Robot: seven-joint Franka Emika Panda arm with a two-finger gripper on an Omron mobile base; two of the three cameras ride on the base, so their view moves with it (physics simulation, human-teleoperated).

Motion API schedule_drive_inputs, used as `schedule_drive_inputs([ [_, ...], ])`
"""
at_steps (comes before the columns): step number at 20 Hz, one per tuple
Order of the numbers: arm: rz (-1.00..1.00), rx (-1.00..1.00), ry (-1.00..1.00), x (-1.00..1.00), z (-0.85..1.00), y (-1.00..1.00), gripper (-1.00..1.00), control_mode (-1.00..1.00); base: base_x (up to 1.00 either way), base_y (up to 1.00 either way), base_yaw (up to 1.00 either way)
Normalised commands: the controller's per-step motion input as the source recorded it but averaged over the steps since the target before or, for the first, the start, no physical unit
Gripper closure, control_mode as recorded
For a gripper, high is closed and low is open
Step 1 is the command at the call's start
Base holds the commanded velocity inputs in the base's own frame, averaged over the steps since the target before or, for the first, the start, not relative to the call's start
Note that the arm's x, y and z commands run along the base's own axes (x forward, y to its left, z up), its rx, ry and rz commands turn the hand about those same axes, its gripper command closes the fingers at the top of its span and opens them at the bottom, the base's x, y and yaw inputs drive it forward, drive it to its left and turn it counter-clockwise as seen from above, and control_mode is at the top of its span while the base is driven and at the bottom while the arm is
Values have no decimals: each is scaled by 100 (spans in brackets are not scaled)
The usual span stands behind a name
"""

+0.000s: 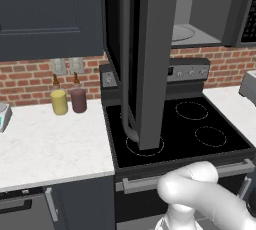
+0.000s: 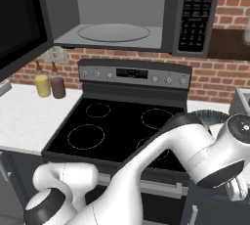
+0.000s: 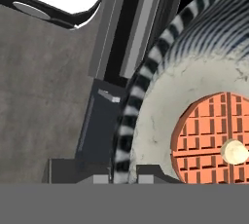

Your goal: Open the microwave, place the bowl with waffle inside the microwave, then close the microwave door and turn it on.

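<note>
While dark grey microwave door (image 1: 145, 49) hangs open, pale grey microwave cavity (image 2: 114, 11) holds glass turntable only. Tool (image 3: 124, 177) clamped on striped rim of round grey bowl (image 3: 160, 96); orange-brown round waffle (image 3: 206, 138) inside bowl, right of black stove (image 2: 122, 126).

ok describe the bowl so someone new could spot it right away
Start at the stove under the open microwave. Go to its front right corner, where the arm's hand hangs; the bowl sits at the gripper there. It has striped, ribbed sides and holds an orange waffle, unlike the plain jars.
</note>
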Motion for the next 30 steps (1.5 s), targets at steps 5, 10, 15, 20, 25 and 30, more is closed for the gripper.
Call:
schedule_drive_inputs([
  [5,14,4,-8,0,40,31,100,-100,0,0,0],
  [10,9,1,-14,0,0,73,100,-100,0,0,0],
  [15,1,4,-15,0,0,95,100,-100,0,0,0],
  [20,-1,0,-9,0,30,97,100,-100,0,0,0],
  [25,-2,7,0,2,50,61,100,-100,0,0,0],
  [30,0,17,-1,6,18,36,100,-100,0,0,0],
])
